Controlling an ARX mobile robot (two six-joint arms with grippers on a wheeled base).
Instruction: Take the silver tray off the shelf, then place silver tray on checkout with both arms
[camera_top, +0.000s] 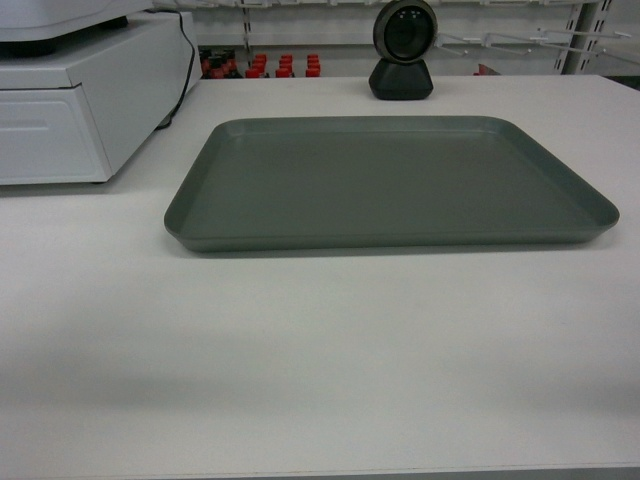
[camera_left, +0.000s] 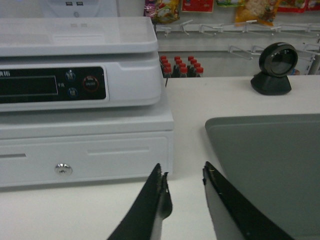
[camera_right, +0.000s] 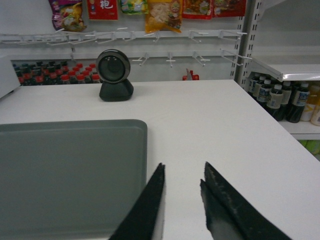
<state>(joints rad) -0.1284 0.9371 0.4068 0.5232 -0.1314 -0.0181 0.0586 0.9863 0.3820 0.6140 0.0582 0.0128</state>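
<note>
White and smooth, the checkout table (camera_top: 320, 360) fills the head view, and the silver tray (camera_top: 390, 182) lies flat on it, resting near the middle and a little to the right. Behind the tray stands a small black round-headed scanner (camera_top: 403, 60), and at the far left sits a white boxy machine (camera_top: 80, 100) with a drawer front. From the left wrist camera, the left end effector (camera_left: 184, 182) hangs released over bare table, its jaws parted and gripping nothing, with the tray's left rim just beside its right jaw and the machine's drawer ahead. From the right wrist camera, the right end effector (camera_right: 183, 185) is likewise released and empty, just off the tray's right edge. Store shelves (camera_right: 285, 70) with dark bottles (camera_right: 280, 100) stand at the far right.
</note>
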